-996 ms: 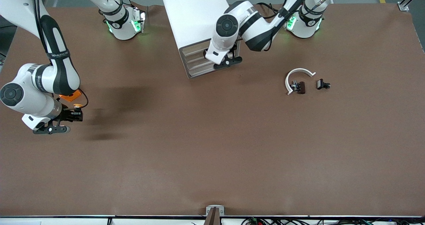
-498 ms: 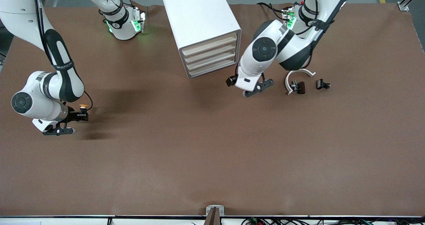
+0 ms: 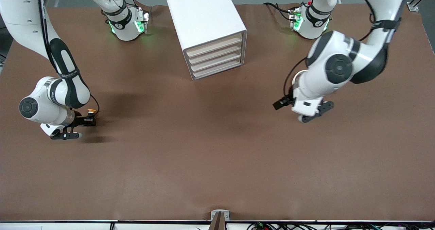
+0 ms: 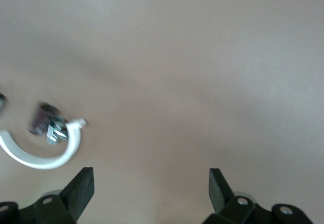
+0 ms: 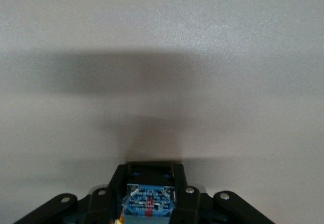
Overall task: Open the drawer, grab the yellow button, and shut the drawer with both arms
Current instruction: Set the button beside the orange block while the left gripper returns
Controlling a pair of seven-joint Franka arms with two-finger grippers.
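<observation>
With every drawer (image 3: 215, 55) shut, the right gripper (image 3: 89, 120) pinches the button (image 5: 148, 204) between its jaws and need only set it down, while the left gripper (image 4: 151, 183) waits wide and empty

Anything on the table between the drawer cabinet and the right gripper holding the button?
Nothing: in the front view only bare brown table lies between the cabinet and the right gripper shut on the button.

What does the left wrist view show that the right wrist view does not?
Only the left wrist view: the open left end effector over bare table, with a white curved strip and a small dark clip on the mat. Only the right wrist view: the right end effector shut on the button, whose blue body shows. Both share the brown table mat.
</observation>
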